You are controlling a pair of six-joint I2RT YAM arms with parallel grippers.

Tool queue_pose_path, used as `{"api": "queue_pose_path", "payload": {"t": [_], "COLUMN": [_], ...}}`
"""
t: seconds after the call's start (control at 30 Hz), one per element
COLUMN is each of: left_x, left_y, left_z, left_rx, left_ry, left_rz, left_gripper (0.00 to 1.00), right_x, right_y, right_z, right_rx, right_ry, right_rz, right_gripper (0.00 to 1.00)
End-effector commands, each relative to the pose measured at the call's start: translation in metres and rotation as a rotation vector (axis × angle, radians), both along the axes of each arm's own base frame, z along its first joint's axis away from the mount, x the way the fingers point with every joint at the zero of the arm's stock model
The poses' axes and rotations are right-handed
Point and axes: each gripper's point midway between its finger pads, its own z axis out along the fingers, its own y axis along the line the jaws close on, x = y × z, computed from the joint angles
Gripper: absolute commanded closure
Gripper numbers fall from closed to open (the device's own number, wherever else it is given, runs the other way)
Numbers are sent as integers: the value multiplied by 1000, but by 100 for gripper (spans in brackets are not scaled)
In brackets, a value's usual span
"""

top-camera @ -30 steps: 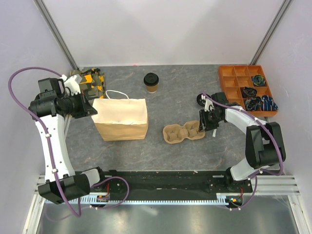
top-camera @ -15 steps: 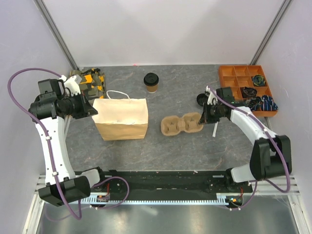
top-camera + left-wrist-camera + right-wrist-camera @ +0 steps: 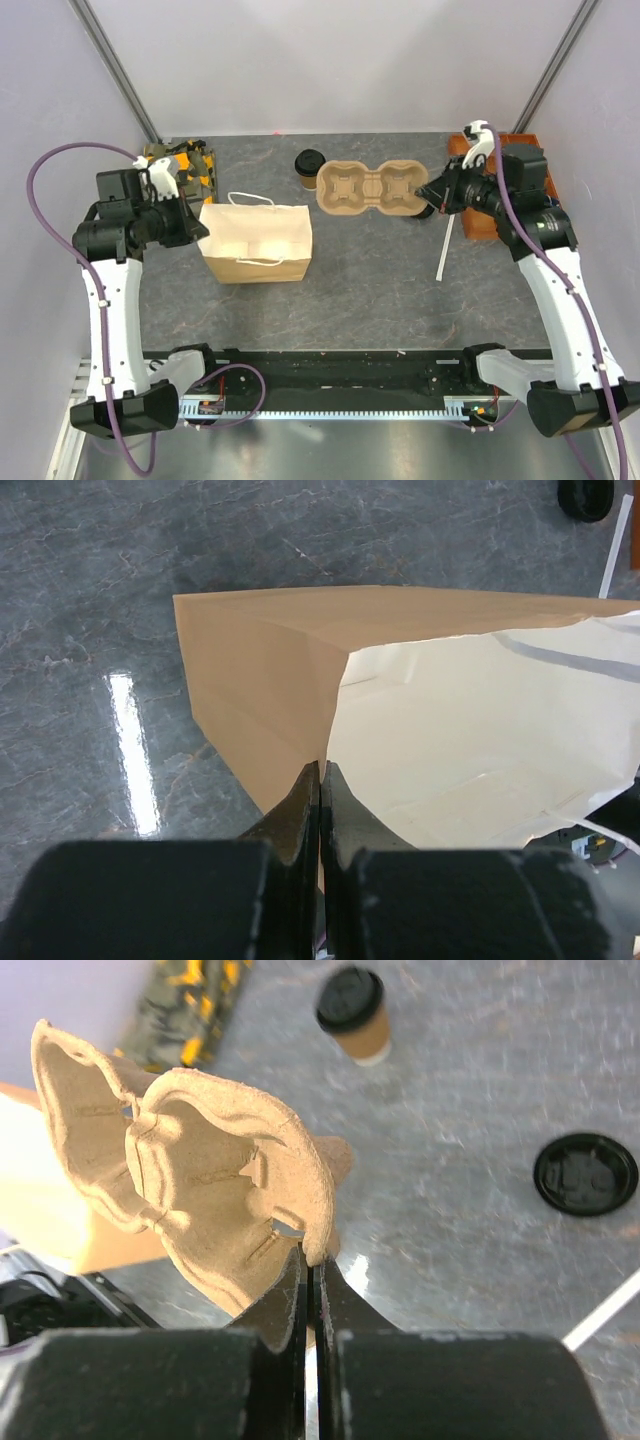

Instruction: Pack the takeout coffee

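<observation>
table [image 3: 380, 290]: dark grey stone-look top; carries everything except the carrier.
paper bag [image 3: 258, 243]: brown, white handles, left of centre, mouth towards the camera in the left wrist view. its floor is cut off, so contents cannot be told.
left hand [image 3: 320, 770]: jaws pinched tight on the bag's rim at a corner fold, holding the mouth open.
cup carrier [image 3: 370, 188]: tan moulded pulp, two wells, both empty, up in the air over the back of the table.
right hand [image 3: 310, 1260]: jaws closed flat on the carrier's right edge.
orange tray [image 3: 474, 226]: mostly hidden behind the right arm.
takeout coffee [image 3: 310, 168]: kraft cup with black lid on, upright on the table at the back, not yet in carrier or bag; carrier's left end overlaps it from above.
white stick [image 3: 443, 245]: lying loose; straw or stirrer, cannot tell.
loose lid [image 3: 585, 1173]: black, flat on the table.
step (judged): staging the carrier, cup untouched.
next (judged): bring the carrier to the open bag mouth, or set it down for loading.
</observation>
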Motion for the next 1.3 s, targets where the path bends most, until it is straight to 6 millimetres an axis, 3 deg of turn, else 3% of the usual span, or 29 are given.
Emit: {"api": "queue_pose_path", "payload": {"t": [0.0,0.1,0.3,0.43,0.57,0.73,0.9,1.07,1.27], "left_x": [14,20,22,18,12,1,-3,-4,-6], "left_y": [-4,-14,-35,-50,-69,-108,-127,-124,-125], "left_z": [12,20,28,35,31,27,37,24,10], "left_rx": [5,-9,-85,-164,-253,-409,-394,-365,-374], "left_ry": [-64,-80,-63,-48,16,82,-31,-26,6], "left_rz": [92,121,143,134,90,-46,-182,-162,-134], "left_gripper": [98,98,98,98,98,98,98,98,98], "right_x": [-17,-27,-48,-62,-76,-75,-65,-57,-60], "right_y": [8,13,20,23,31,36,32,34,35], "right_z": [53,72,88,84,77,68,75,105,97], "right_rx": [109,148,176,146,109,61,13,32,52], "right_ry": [-73,-91,-97,-84,-78,-74,-112,-160,-119], "right_rz": [17,36,89,127,181,184,162,150,149], "right_gripper": [100,100,100,100,100,100,100,100,100]}}
